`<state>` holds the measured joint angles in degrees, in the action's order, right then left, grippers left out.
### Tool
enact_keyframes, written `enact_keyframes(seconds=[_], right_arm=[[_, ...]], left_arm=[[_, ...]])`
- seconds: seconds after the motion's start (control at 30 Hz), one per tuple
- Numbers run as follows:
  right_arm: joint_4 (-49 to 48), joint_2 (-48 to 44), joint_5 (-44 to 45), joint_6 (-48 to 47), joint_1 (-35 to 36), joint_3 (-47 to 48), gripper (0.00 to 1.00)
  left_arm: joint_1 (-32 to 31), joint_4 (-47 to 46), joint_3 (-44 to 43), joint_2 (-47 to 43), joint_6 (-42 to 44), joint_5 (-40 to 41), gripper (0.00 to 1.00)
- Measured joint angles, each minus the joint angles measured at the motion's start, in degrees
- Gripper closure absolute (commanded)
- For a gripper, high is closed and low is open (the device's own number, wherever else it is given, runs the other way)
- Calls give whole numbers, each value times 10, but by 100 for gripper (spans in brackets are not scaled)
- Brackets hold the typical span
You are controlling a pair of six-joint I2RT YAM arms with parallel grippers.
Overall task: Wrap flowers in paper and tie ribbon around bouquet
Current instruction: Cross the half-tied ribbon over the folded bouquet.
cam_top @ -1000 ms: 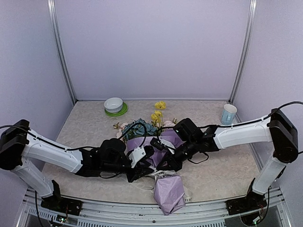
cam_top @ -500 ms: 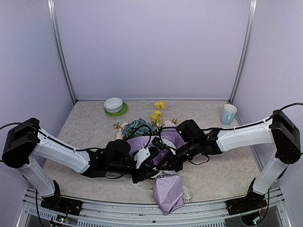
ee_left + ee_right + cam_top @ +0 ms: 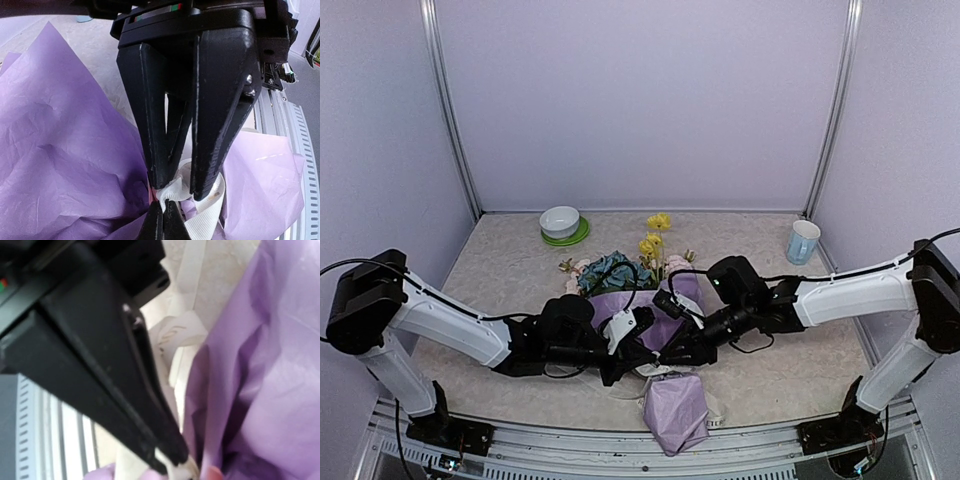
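Note:
The bouquet (image 3: pixel 665 300) lies across the middle of the table. Its flowers (image 3: pixel 612 270), blue and yellow heads, point toward the back, and the lilac paper (image 3: pixel 675 408) tail points at the near edge. Both grippers meet nose to nose over the cone's narrow waist. My left gripper (image 3: pixel 638 358) (image 3: pixel 182 190) is shut on a fold of the cream ribbon (image 3: pixel 200 220). My right gripper (image 3: pixel 662 352) (image 3: pixel 162 207) (image 3: pixel 172 465) faces it, jaws opening at the same ribbon (image 3: pixel 192 270). The paper (image 3: pixel 60 150) (image 3: pixel 270 365) bunches around the ribbon. The stems are hidden inside.
A white bowl on a green plate (image 3: pixel 561 224) stands at the back left. A pale blue cup (image 3: pixel 803 240) stands at the back right. The metal rail (image 3: pixel 570 440) runs along the near edge under the paper tail.
My left gripper has closed on the ribbon where it stood open before. The right arm has drawn back a little to the right. The bouquet has barely shifted.

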<state>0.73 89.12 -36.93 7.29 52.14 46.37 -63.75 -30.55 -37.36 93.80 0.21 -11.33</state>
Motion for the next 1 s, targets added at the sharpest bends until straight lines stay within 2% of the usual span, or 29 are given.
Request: enact_keyframes(seconds=[0.17, 0.27, 0.4, 0.57, 0.7, 0.83, 1.0], right_arm=[[-14, -18, -1, 10, 0, -29, 75], [-15, -21, 3, 15, 0, -42, 76], [-17, -47, 17, 20, 0, -44, 79], [-35, -86, 28, 20, 0, -39, 74], [-35, -63, 22, 10, 0, -27, 73], [-35, -38, 9, 7, 2, -25, 81], [-41, -16, -5, 0, 3, -21, 81]], left_arm=[[0, -21, 10, -7, -4, -1, 90], [0, -35, 17, -13, -5, -6, 91], [0, -40, 17, -15, -6, -12, 98], [0, -41, 17, -15, -7, -14, 99], [0, -42, 17, -15, -7, -16, 100], [0, -46, 17, -15, -7, -18, 100], [0, -48, 17, -15, -9, -18, 100]])
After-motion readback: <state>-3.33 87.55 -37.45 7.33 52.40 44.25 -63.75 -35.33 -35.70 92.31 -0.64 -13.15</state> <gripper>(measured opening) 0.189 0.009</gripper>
